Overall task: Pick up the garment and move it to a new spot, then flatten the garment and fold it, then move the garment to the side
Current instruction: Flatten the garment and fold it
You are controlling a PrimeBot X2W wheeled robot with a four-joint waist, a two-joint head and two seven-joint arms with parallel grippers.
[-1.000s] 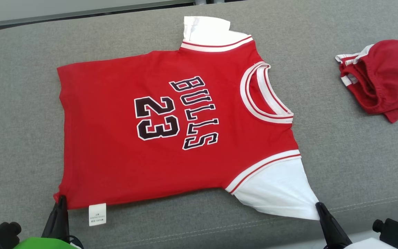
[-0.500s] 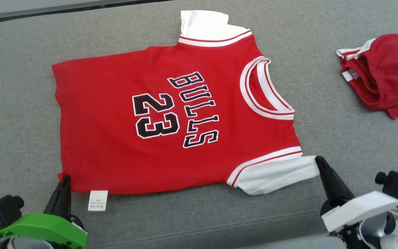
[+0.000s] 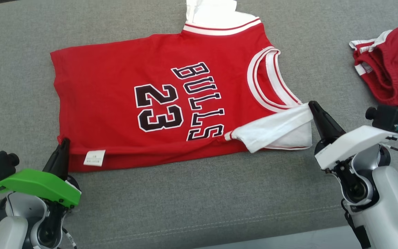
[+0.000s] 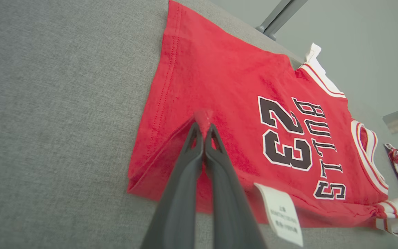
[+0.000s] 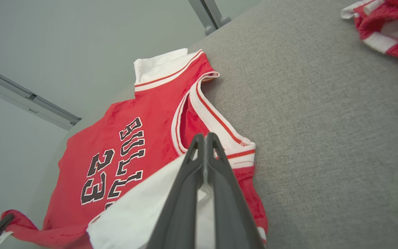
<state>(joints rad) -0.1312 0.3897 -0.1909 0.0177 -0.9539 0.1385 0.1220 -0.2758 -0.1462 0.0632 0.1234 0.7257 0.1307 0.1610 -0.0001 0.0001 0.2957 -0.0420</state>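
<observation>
On the grey cushion (image 3: 185,207), wrist views show left jaws pinching the jersey (image 3: 116,79) hem (image 4: 202,119), right jaws its white sleeve (image 5: 143,207).

Seemingly a lab or test room: a grey fabric-padded table (image 3: 185,207) stands before plain pale walls (image 5: 64,34) with metal rails (image 5: 29,98) and a metal post (image 5: 207,14).

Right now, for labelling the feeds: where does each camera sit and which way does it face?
Head view: on the head, facing forward and down at the jersey on the grey cushion; left gripper and right gripper show.
Left wrist view: on that wrist, along its fingers to the pinched hem.
Right wrist view: on that wrist, along its fingers to the white sleeve.
Shared: both wrist views show the 23 print.
</observation>
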